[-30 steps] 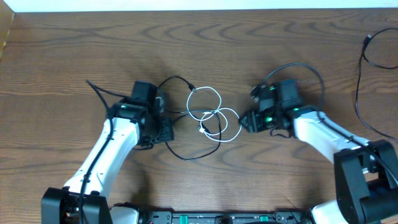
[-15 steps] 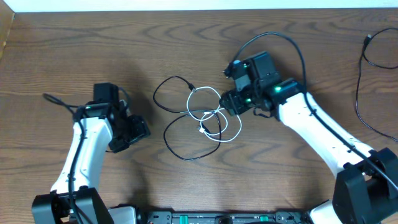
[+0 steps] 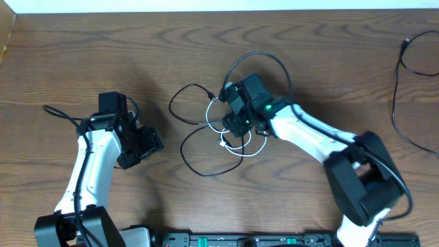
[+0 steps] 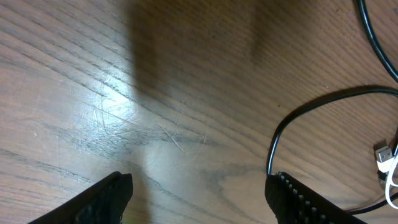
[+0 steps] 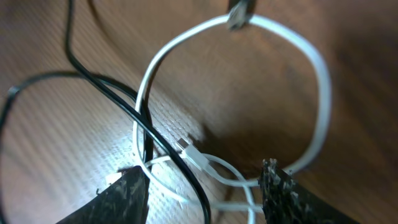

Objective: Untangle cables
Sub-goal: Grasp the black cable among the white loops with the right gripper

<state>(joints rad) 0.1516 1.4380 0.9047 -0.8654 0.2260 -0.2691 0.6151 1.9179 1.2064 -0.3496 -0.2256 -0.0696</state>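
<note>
Brown wood-grain tabletop (image 3: 82,55) carried the cables (image 3: 226,142) near its middle: a white cable (image 5: 323,87) coiled in overlapping loops, crossed by a black cable (image 4: 272,152) whose slack loop trailed toward the left arm's side. Right over that crossing hung the right gripper (image 5: 200,196), jaws apart, straddling both cords and pinching neither. The left gripper (image 4: 202,193), likewise spread and empty, stood well apart over bare wood, so the right arm looked better placed.
</note>
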